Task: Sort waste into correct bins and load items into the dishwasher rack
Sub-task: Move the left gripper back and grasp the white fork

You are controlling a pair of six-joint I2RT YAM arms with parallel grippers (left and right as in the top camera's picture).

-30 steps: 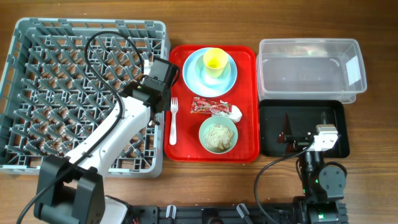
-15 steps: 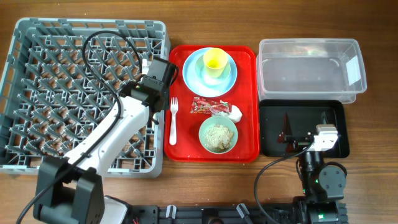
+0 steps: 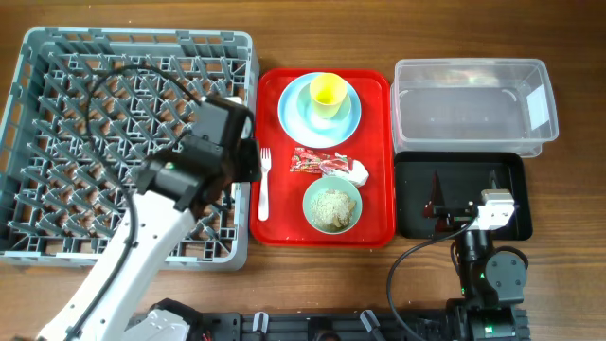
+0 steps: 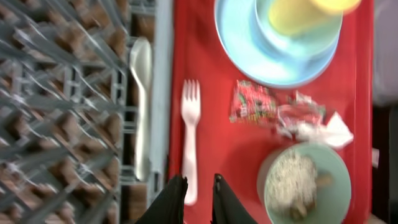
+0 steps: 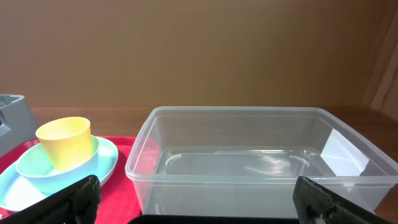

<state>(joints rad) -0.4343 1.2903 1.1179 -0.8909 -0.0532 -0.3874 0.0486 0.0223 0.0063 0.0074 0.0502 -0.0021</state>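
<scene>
At the left side of the red plastic serving tray (image 4: 224, 162), just beside the wall of the grey pegged dishwasher rack (image 4: 62, 124), the white plastic fork (image 4: 190, 143) lies flat, tines toward the light blue round plate (image 4: 233, 43); it looks light, stiff and thin, and smooth enough to skate on the glossy tray, so a pinch across the narrow handle near its middle seems safest; the left gripper (image 4: 199, 198) hangs near the fork's tines, its dark fingers drawn almost together with only a sliver between them, holding nothing; the white plastic spoon (image 4: 141, 106) lies among the rack's upright pegs; the right gripper (image 5: 199, 202), jaws spread wide and empty, faces the clear, rigid plastic tub (image 5: 236, 186).
</scene>
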